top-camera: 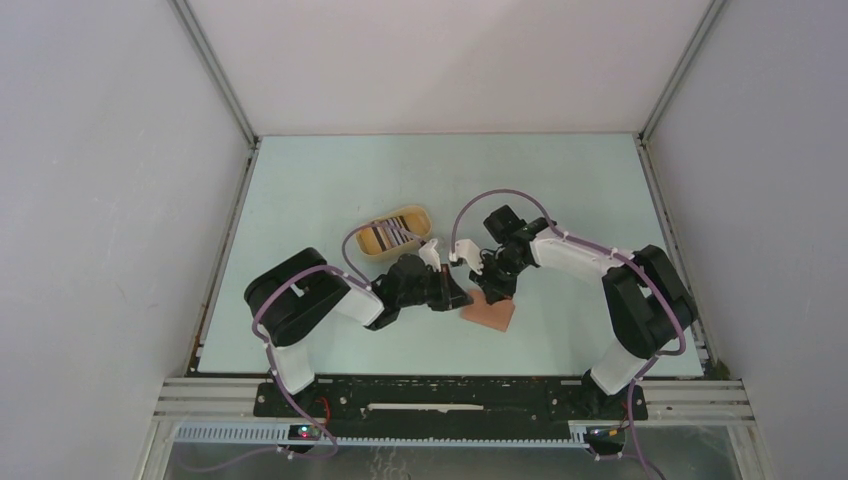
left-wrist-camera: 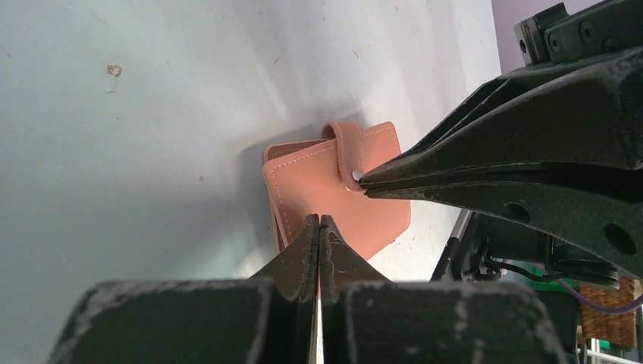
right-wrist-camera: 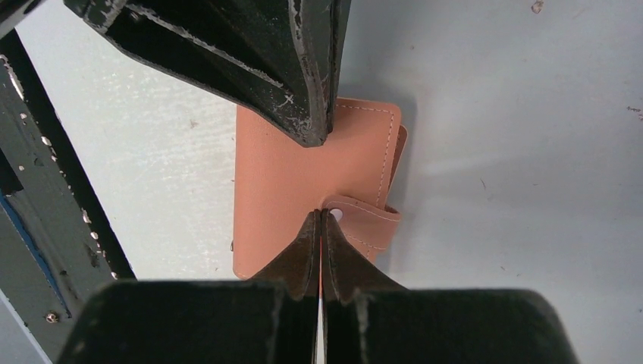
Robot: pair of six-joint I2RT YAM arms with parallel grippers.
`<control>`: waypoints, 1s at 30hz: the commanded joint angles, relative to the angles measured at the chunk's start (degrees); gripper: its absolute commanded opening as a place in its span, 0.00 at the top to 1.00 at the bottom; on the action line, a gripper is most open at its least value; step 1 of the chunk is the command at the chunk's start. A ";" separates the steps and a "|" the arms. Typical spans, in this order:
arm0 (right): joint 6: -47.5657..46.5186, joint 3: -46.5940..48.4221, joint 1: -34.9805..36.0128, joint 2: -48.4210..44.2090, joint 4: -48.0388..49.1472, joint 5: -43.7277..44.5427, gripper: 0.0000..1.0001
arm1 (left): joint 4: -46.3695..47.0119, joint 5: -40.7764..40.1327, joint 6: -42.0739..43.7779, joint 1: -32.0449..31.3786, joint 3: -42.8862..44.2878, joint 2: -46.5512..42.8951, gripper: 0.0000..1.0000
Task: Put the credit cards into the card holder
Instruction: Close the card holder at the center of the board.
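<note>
The card holder [top-camera: 492, 316] lies flat and folded on the table, reddish-brown, its snap tab [right-wrist-camera: 366, 220] wrapped over one edge. My left gripper [top-camera: 464, 298] is shut, its tips [left-wrist-camera: 319, 219] over the holder's [left-wrist-camera: 311, 186] near edge with nothing between them. From the opposite side my right gripper [top-camera: 497, 292] is also shut, and its tips [right-wrist-camera: 320, 214] rest right at the tab's silver snap on the holder [right-wrist-camera: 277, 189]. The credit cards [top-camera: 392, 235] sit in the oval tan tray [top-camera: 416, 217], behind the left arm.
The two grippers face each other closely over the holder. The tray stands just behind the left wrist. Grey walls close in the table on the left, right and back. The arm bases and rail run along the near edge.
</note>
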 commanded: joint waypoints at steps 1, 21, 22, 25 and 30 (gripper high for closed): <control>-0.17 -0.44 1.02 -0.83 -0.27 0.31 1.00 | 3.04 0.08 -1.21 0.28 -1.28 -0.85 1.00; -0.68 -1.00 4.26 3.86 -0.29 6.33 1.00 | 6.85 -1.97 -2.27 0.79 -5.58 -4.55 1.00; -0.60 -1.06 4.29 4.05 -0.14 6.45 1.00 | 6.85 -2.08 -2.27 0.81 -5.88 -4.96 1.00; -0.25 -1.01 4.29 4.43 -0.07 6.97 1.00 | 6.85 -2.53 -2.22 0.75 -6.63 -5.92 1.00; 0.68 -0.16 4.29 6.02 -0.52 7.76 1.00 | 6.93 -2.77 -2.18 0.80 -7.49 -6.97 1.00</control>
